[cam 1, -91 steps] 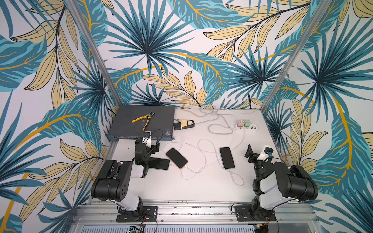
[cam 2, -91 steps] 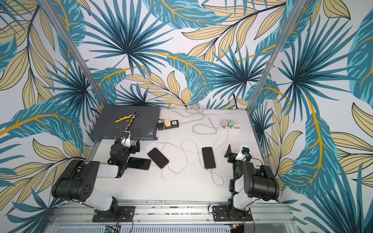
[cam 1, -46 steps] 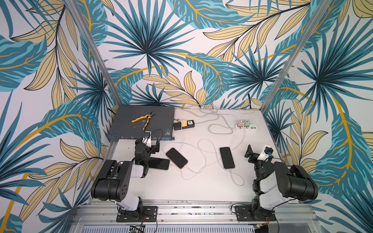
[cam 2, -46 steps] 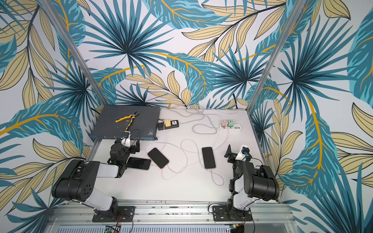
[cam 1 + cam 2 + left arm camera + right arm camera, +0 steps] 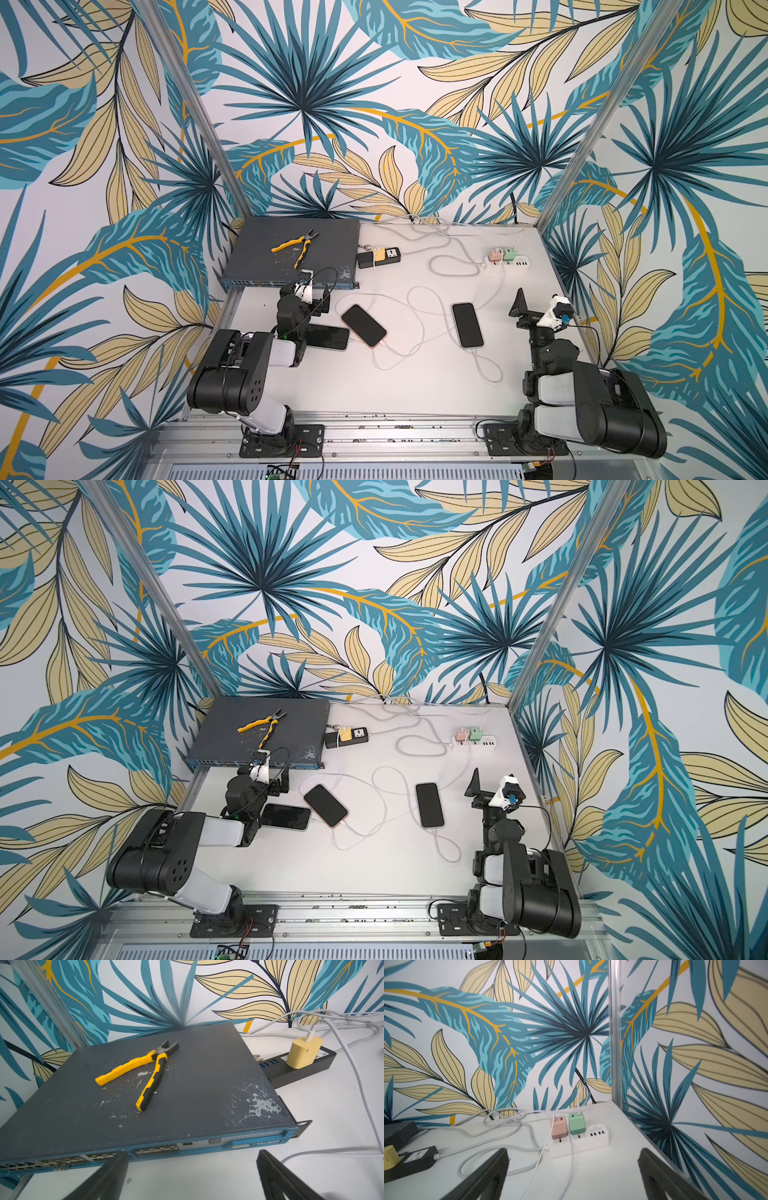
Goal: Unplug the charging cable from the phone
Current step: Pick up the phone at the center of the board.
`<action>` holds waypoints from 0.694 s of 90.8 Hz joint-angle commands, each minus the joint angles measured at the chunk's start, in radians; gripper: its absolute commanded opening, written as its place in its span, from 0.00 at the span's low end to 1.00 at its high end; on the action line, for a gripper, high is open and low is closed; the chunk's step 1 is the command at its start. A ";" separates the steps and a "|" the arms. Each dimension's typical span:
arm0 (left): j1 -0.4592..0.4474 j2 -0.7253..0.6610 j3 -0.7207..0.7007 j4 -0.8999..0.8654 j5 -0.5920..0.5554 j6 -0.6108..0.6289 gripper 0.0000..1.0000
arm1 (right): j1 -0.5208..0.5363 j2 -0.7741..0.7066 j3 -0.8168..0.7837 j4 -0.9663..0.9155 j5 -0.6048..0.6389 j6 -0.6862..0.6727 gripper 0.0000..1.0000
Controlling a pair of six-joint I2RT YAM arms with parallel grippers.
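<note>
Arms sit folded at the near edge of the white table (image 5: 415, 390), one on each side. The left gripper (image 5: 192, 1153) is held low in front of the network switch (image 5: 266, 257), with its jaws spread wide and nothing between them. The right gripper (image 5: 573, 1150) is raised near the table's right edge, equally wide and empty, and faces the white power strip (image 5: 507, 265).

Three dark phones lie face up across the middle of the table. The left phone (image 5: 332, 337) is partly hidden under the left arm's wrist, and whether a lead enters it cannot be told. The middle phone (image 5: 364, 326) lies just beside it at a slant, with a charging cable (image 5: 381, 345) plugged into its near end. The right phone (image 5: 467, 325) lies well apart, nearer the right arm, and a second cable (image 5: 476, 358) enters its near end and loops on the table.

Farther back, a black power strip (image 5: 388, 257) carries a yellow charger (image 5: 303, 1053). The white strip holds a pink charger (image 5: 559, 1128) and a green charger (image 5: 576, 1123). Yellow-handled pliers (image 5: 153, 1064) lie on top of the switch, against the back wall.
</note>
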 commanded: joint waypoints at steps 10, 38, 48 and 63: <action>0.002 -0.016 -0.015 0.027 0.000 0.006 1.00 | -0.003 -0.185 -0.016 -0.317 -0.007 -0.031 1.00; 0.002 -0.046 0.015 -0.057 -0.004 0.003 1.00 | -0.002 -0.331 0.190 -0.881 -0.084 -0.024 1.00; 0.002 -0.063 0.029 -0.097 0.004 0.003 1.00 | 0.007 -0.329 0.300 -1.080 -0.141 -0.012 1.00; 0.001 -0.083 0.064 -0.184 0.032 0.012 1.00 | 0.032 -0.266 0.477 -1.364 -0.191 0.025 1.00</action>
